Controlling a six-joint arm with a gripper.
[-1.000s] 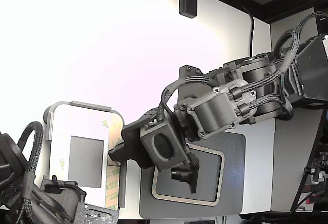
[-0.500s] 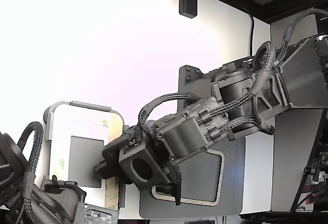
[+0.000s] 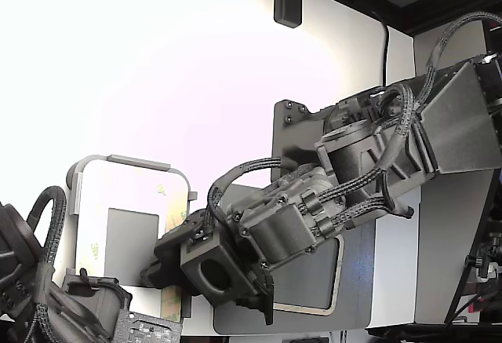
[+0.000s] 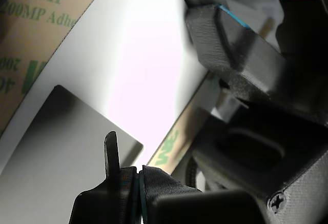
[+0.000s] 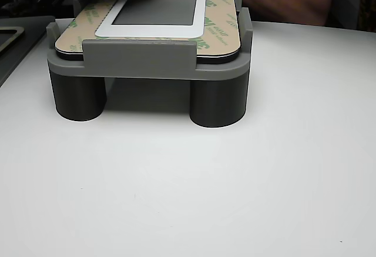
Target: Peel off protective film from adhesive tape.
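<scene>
A white plate with a dark window lies in a grey fixture at the exterior view's lower left. Pale-yellow protective film with green print covers the adhesive tape along the plate's long sides. It shows too in the wrist view and the other view. My gripper hangs low over the plate's near right corner. In the wrist view its pads are pressed together, right beside the film strip's end. Whether film sits between them is hidden.
A dark grey plate with a tan ring lies under my arm. A second arm with cable sleeves stands at the exterior view's lower left. The fixture rests on round legs on a white table.
My arm has swung from over the dark grey plate toward the exterior view's left and dropped. The gripper now sits at the white plate's corner.
</scene>
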